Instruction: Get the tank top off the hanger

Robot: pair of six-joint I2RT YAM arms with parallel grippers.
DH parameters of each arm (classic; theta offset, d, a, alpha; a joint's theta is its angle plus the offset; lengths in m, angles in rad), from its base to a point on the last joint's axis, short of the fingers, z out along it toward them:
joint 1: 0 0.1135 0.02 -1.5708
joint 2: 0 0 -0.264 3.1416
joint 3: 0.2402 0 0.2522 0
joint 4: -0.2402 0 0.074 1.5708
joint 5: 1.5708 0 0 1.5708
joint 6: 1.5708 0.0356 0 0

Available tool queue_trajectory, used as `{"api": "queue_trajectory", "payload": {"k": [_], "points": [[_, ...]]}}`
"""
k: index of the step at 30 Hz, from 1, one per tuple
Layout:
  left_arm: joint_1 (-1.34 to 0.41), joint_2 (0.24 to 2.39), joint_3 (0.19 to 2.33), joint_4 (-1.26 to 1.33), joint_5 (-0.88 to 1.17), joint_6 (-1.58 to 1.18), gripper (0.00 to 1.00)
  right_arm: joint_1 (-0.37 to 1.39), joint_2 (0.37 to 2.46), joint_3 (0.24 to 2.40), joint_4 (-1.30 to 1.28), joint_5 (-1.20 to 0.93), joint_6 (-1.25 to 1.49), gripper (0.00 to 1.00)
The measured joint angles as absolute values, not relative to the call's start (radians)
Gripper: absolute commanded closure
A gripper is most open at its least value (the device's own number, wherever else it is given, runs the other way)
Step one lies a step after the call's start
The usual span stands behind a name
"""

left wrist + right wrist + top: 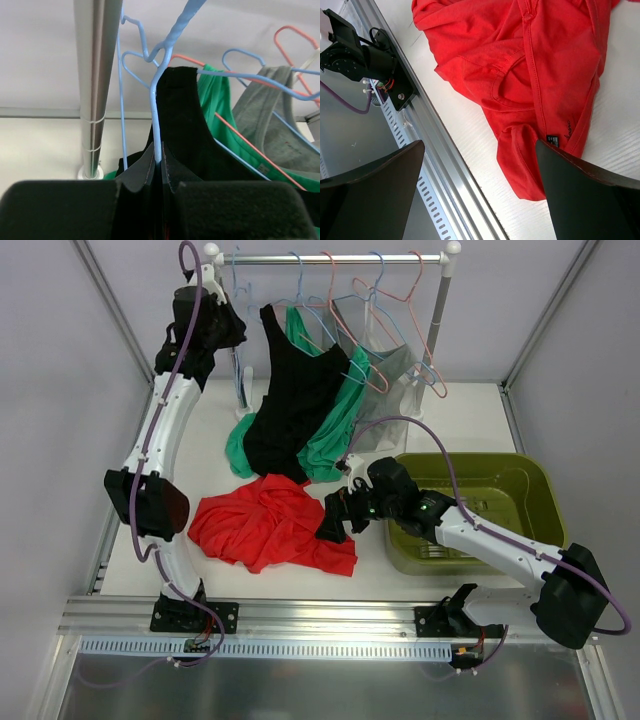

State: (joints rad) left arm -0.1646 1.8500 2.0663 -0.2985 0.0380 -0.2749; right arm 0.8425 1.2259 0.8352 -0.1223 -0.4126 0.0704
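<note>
A black tank top hangs on a light blue wire hanger at the left of the rack, its hem on the table. My left gripper is raised beside the rack and shut on the wire of another, empty light blue hanger; in the left wrist view the gripper pinches the wire just left of the black strap. A red tank top lies crumpled on the table. My right gripper is open and empty, low over the red top's right edge.
Green and grey tank tops hang on pink and blue hangers on the rail. The rack's left post stands close to my left gripper. A green bin sits at the right. The table's metal front edge shows in my right wrist view.
</note>
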Motion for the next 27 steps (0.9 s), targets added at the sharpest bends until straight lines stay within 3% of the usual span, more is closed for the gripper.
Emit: {"api": "queue_trajectory", "payload": {"k": [7,9,11,14,16,22,27], "points": [[-0.177,1.919,2.107,-0.305,0.043,-0.277,1.00,0.842,1.226,0.835,-0.117,-0.412,0.070,0.01],[-0.178,1.919,2.109,-0.305,0.045,-0.280,0.93,0.842,1.226,0.835,-0.117,-0.412,0.070,0.01],[-0.178,1.918,2.103,-0.302,0.050,-0.281,0.70,0.842,1.226,0.835,-0.117,-0.412,0.070,0.00],[-0.178,1.902,2.057,-0.302,0.047,-0.286,0.49,0.842,1.237,0.835,-0.111,-0.412,0.070,0.01],[-0.178,1.876,2.004,-0.312,0.042,-0.286,0.02,0.846,1.263,0.840,-0.109,-0.409,0.070,0.01],[-0.178,1.710,1.824,-0.333,0.025,-0.306,0.01,0.902,1.431,0.954,-0.117,-0.347,0.044,0.01],[-0.178,1.363,1.552,-0.323,-0.047,-0.340,0.01,0.972,1.671,1.169,-0.118,-0.268,-0.027,0.01]]}}
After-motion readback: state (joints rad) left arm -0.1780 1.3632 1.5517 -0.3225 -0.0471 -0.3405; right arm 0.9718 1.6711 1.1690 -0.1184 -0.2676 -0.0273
